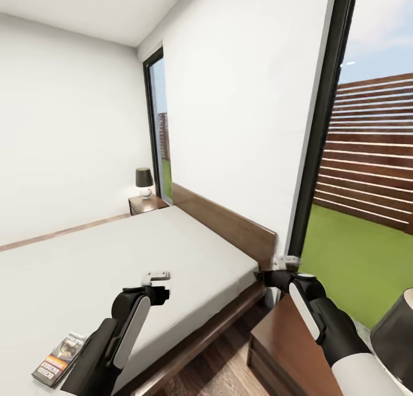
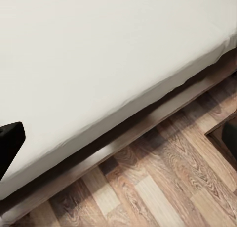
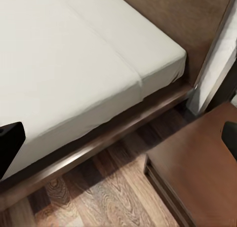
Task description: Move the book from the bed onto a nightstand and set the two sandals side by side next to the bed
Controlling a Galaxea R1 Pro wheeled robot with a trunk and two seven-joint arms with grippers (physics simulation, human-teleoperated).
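The book (image 1: 60, 358), with its grey, white and orange cover, lies flat on the light-grey mattress of the bed (image 1: 86, 258) near the closest edge, just left of my left forearm. My left gripper (image 1: 156, 278) hovers open over the mattress, beyond the book. My right gripper (image 1: 285, 263) is open beside the headboard's near end, above the near nightstand (image 1: 281, 341). A second nightstand (image 1: 148, 204) with a lamp (image 1: 144, 182) stands at the bed's far side. The sandals are out of view.
A dark lamp shade (image 1: 396, 333) rises at the near nightstand's right edge. A tall window (image 1: 367, 172) onto fence and grass is right behind it. Wood-plank floor (image 2: 163, 177) runs between the bed frame (image 3: 98, 148) and the nightstand (image 3: 197, 172).
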